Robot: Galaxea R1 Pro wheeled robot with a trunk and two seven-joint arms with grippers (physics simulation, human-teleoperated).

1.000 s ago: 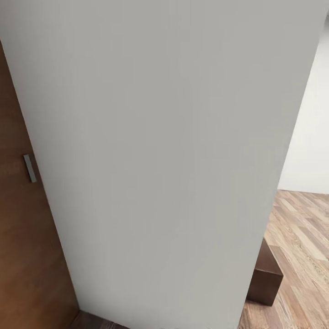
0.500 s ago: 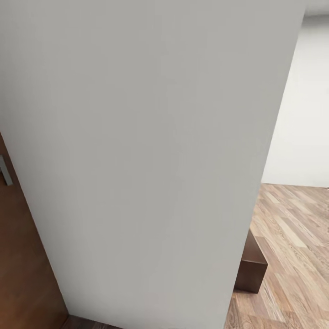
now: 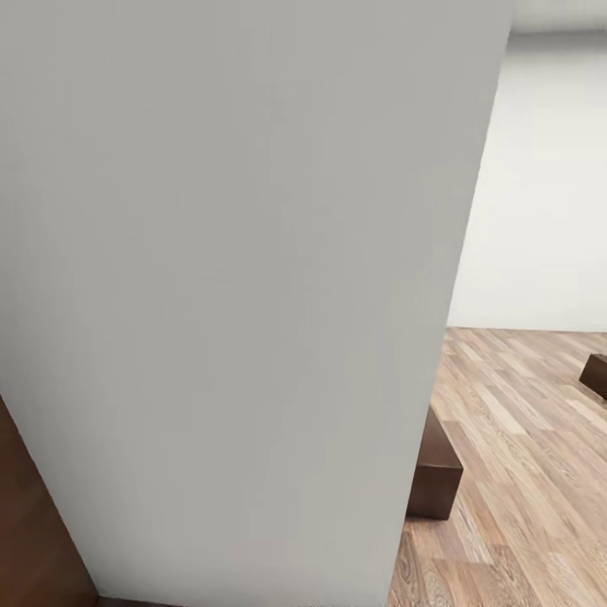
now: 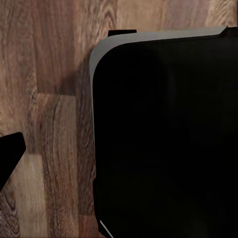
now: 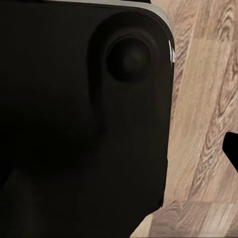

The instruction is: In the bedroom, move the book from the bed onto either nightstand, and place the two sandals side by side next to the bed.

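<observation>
One broad pale grey panel (image 3: pixel 236 295) is seen close up in the head view, with one white wall (image 3: pixel 539 194) and a wood plank floor (image 3: pixel 514 506) to its right. Two dark brown wooden blocks are counted on that floor: one (image 3: pixel 438 476) at the panel's lower edge, one (image 3: pixel 594 375) at the right border. In each wrist view one black robot body (image 4: pixel 168 139) is seen over planks; whether either gripper is closed cannot be told.

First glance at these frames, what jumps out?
A plain grey wall up close, taking most of the head view. To its right, wood plank floor with a dark brown block poking out from behind the wall's edge. Both wrist views show a large black body over that floor.
</observation>
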